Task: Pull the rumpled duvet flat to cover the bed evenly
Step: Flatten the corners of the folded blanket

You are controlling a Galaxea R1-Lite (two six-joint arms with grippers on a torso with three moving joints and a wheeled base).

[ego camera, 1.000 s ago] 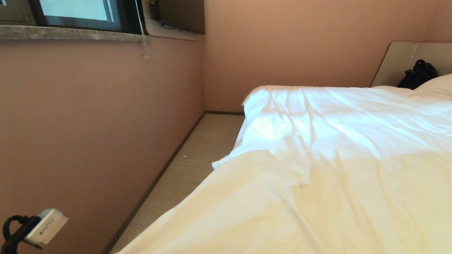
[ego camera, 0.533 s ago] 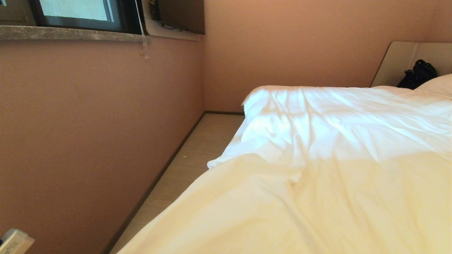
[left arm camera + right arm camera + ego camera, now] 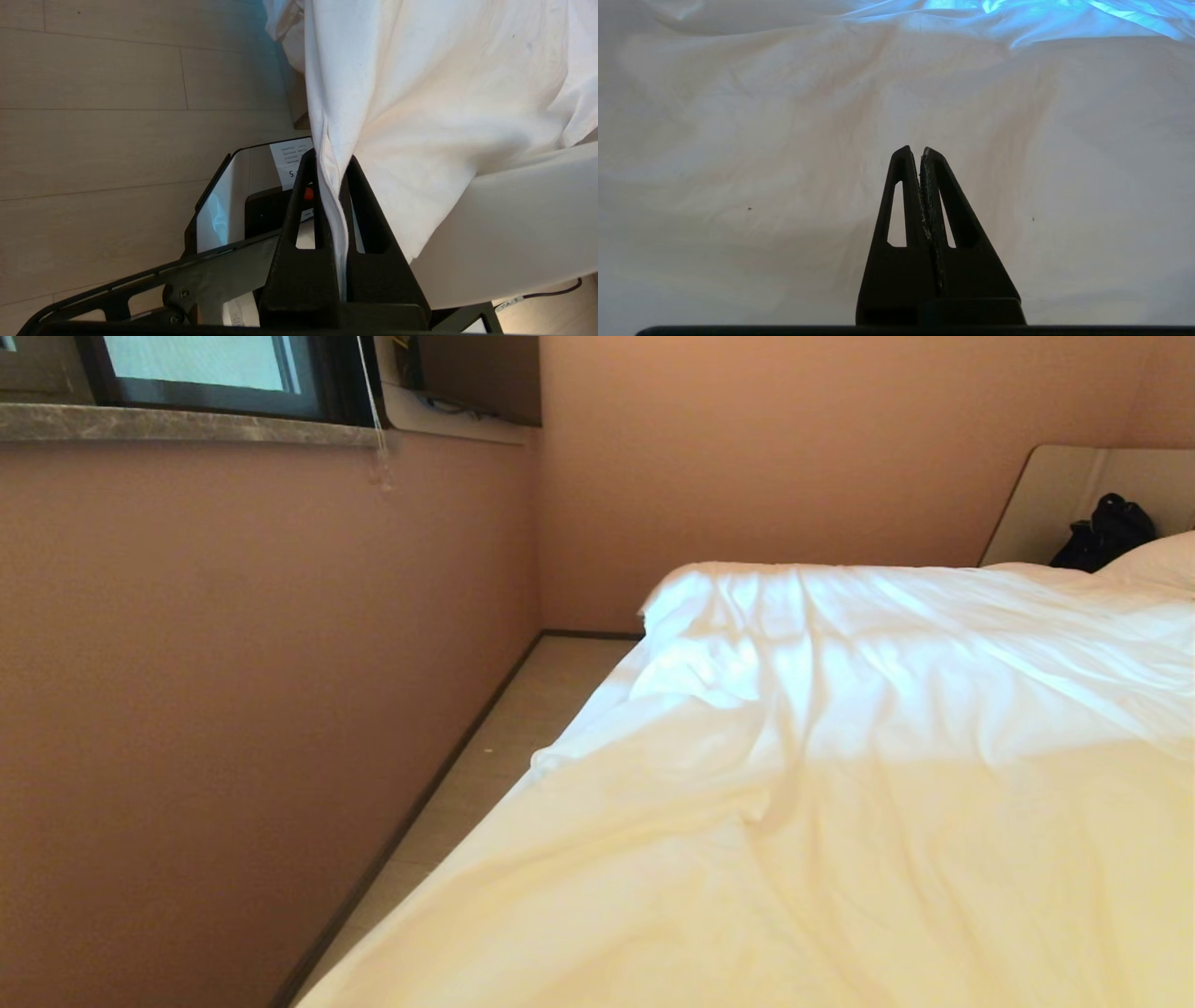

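The white duvet (image 3: 840,784) lies creased over the bed, whose beige headboard (image 3: 1055,495) shows at the far right. A fold of the duvet ends near the bed's left edge. In the left wrist view my left gripper (image 3: 330,156) is shut on the duvet's edge (image 3: 420,93), which hangs taut over the wood floor beside the bed. This gripper is outside the head view. My right gripper (image 3: 915,149) is shut with nothing in it, just above the duvet's surface (image 3: 784,140).
A pink wall (image 3: 233,709) runs close along the bed's left side, leaving a narrow strip of floor (image 3: 504,756). A pillow (image 3: 1162,560) and a black bag (image 3: 1106,532) sit by the headboard. My own base (image 3: 219,205) is below the left gripper.
The left wrist has dropped out of the head view at the lower left. The duvet's fold has slid toward the bed's left edge and the near side.
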